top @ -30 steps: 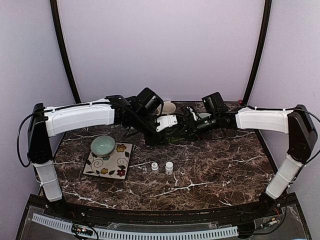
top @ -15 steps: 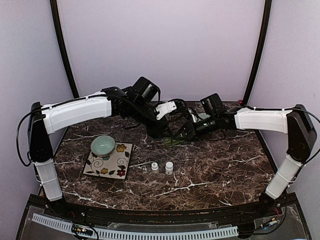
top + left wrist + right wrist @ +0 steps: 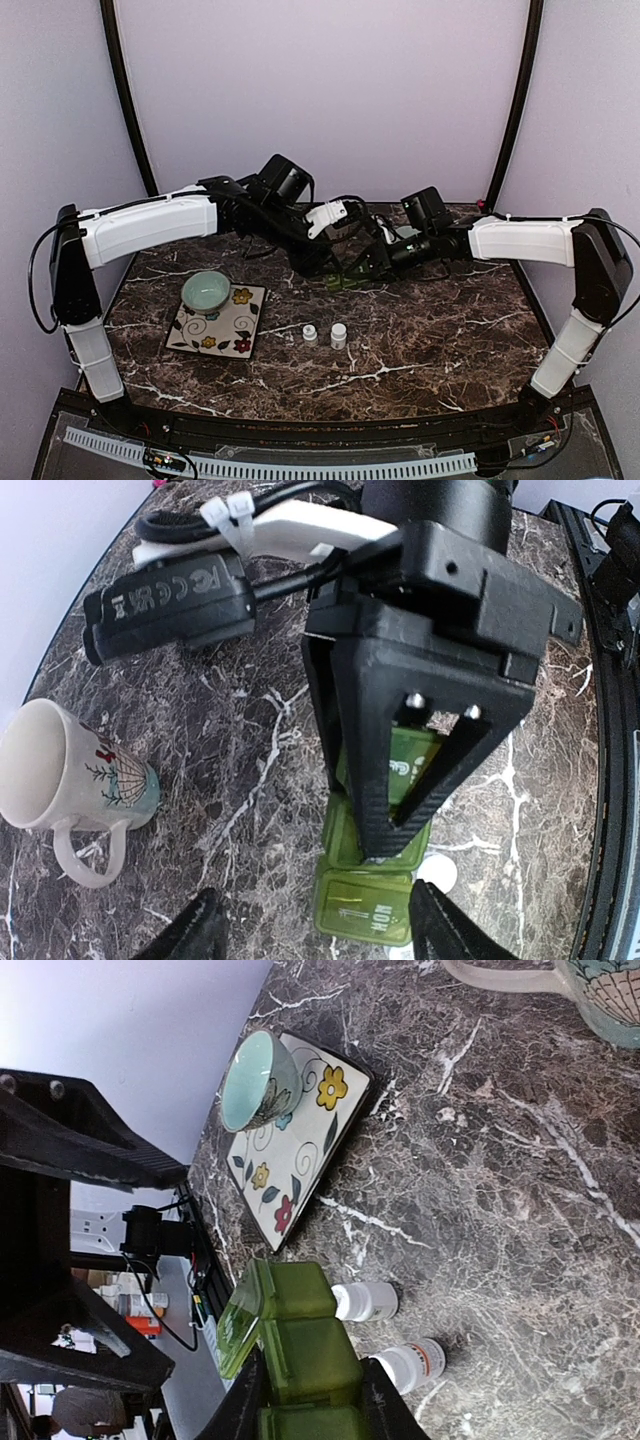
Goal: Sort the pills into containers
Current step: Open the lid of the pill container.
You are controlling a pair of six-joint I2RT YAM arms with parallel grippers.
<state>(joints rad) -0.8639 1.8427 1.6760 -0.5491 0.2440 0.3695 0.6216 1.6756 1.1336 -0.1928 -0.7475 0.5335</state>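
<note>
**Top external view:** fixed high behind the 2 arm bases, facing forward and down over the whole table (image 3: 450, 330) to the back wall (image 3: 320, 90).

**Left wrist view:** close above the pill box (image 3: 365, 905), looking steeply down, with the mug (image 3: 70, 780) at left.

**Right wrist view:** low, close and turned sideways, facing across the table toward the plate (image 3: 300, 1150) and 2 bottles (image 3: 365, 1302).

**Shared parts:** all 3 views share the pill box. Both wrist views share the mug. The top and right wrist views share the plate and bottles.

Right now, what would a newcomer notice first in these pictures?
Both arms meet at the far middle of the table, where the right hand grips a green pill box and the left hand hovers open above it. Nearer, two small white bottles stand beside a floral plate carrying a pale teal bowl.
</note>
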